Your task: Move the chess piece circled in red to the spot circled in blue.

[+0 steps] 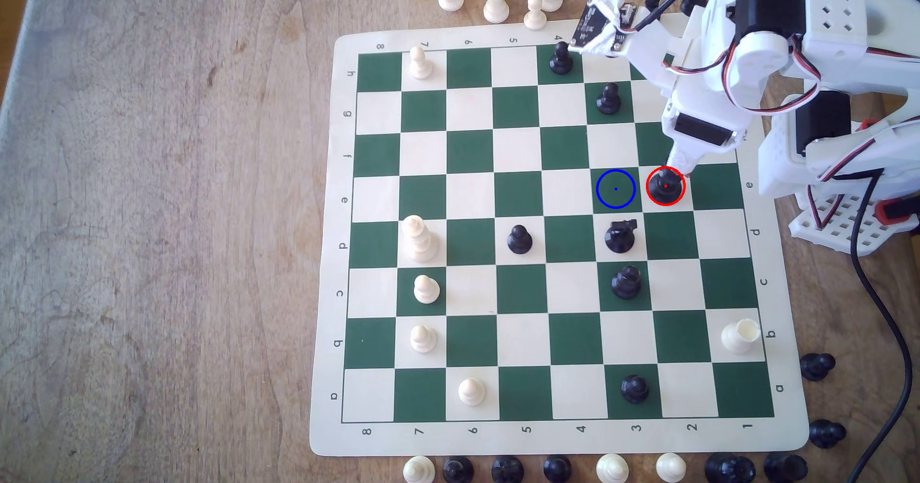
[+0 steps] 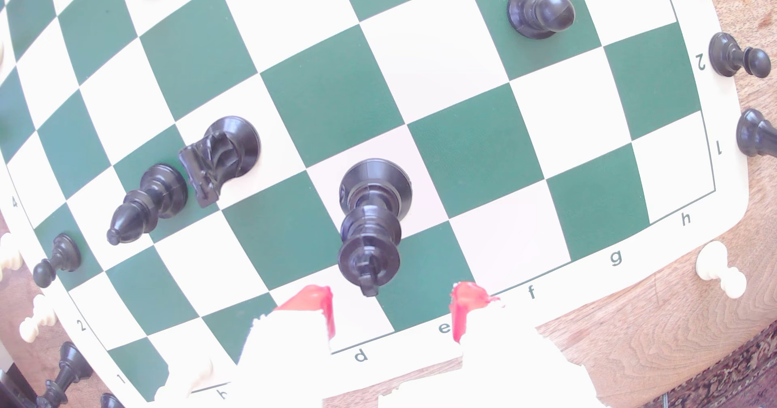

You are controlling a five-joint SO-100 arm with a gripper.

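Black chess piece stands upright on its cream square inside the red ring, not gripped.

From my station I see the spot, a green square with a blue ring, just beside it at 9 o'clock in the exterior view. The black knight stands near at about 7 o'clock. The gripper hovers over the piece, jaws spread apart, and the red fingertips are on both sides of its top without touching.

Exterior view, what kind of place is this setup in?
Probably a home or hobby tabletop: a roll-up chess mat on a wooden table, and a patterned rug at its edge.
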